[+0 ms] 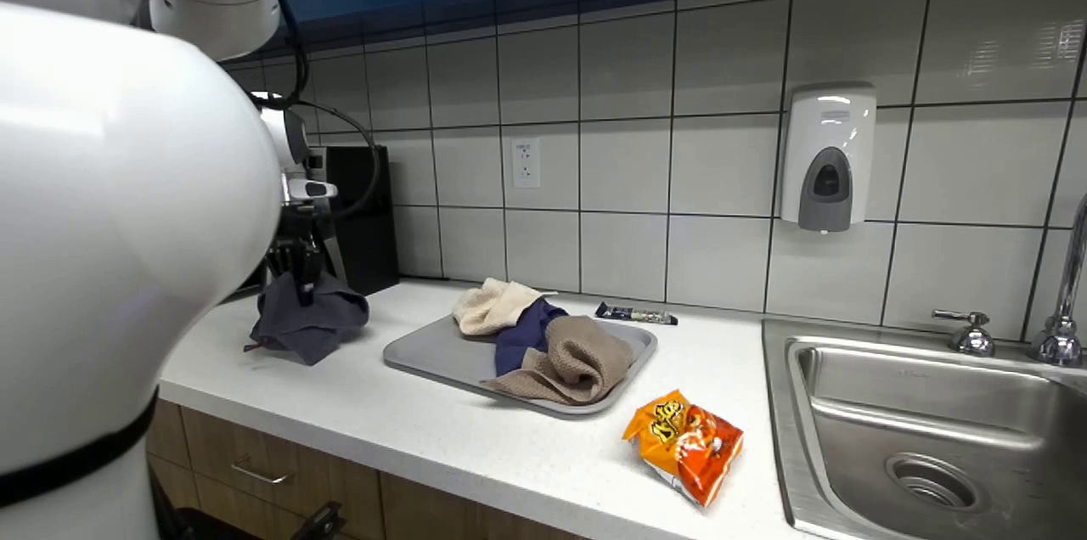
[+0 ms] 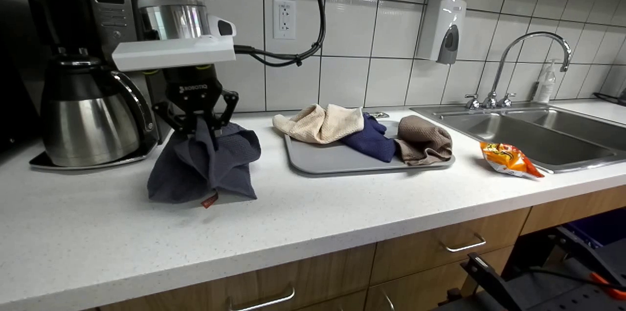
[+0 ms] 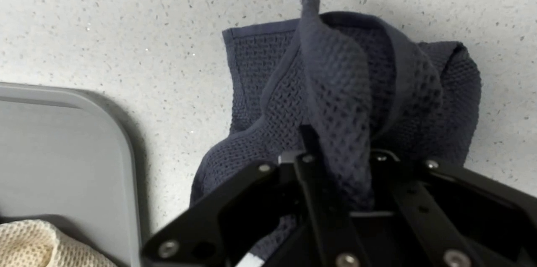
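Jaws are pinched nearly together around a bunched fold of slate-gray waffle-weave cloth, gathering it into a little tent; I can't make out anything else in their grip. Its lower folds look like they're resting on the worktop, set back from the front edge, between the coffee maker and the near short edge of the gray tray. There's a red tag on one corner.

My read: the step in hand is the grip on that cloth, whether for a lift or a set-down I honestly can't tell. Next move calls for a firm pinch and a straight pull up if it's the former, or spreading wide and backing off without snagging the weave if it's the latter.

Headcount: four cloths, that one plus three on the tray: one cream spilling over its back edge, one navy mid-tray, one brown at the end toward the sink. Also one tray, one coffee maker, one sink, one orange snack bag toward the worktop's front edge, and one slim dark packet near the back edge.
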`<state>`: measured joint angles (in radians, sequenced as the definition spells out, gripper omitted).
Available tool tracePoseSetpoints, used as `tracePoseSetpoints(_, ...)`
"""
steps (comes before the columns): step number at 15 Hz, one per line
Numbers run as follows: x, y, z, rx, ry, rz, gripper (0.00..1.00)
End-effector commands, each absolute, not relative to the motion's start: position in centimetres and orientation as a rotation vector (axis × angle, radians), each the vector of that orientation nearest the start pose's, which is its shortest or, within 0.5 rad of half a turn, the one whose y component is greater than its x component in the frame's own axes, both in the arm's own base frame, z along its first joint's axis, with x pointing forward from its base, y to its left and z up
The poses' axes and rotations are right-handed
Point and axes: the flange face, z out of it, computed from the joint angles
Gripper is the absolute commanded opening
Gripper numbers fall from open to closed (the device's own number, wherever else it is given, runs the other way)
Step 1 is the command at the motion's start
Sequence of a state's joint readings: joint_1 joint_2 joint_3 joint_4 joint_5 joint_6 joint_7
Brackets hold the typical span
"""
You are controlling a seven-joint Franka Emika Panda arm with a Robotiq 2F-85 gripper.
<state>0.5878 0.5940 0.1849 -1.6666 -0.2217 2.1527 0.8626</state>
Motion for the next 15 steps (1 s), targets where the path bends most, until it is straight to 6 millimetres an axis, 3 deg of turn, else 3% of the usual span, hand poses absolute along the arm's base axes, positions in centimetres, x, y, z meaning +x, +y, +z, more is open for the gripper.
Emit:
tracePoseSetpoints(1,50.2,45.4,27.1,-3.275,-0.001,0.012,0.51)
tracePoseSetpoints(7,51.3,43.6,29.9,-3.255,0.045,-0.059,0.96)
tracePoseSetpoints(15,52.5,38.9,34.3,-3.234,0.11,-0.143,1.0)
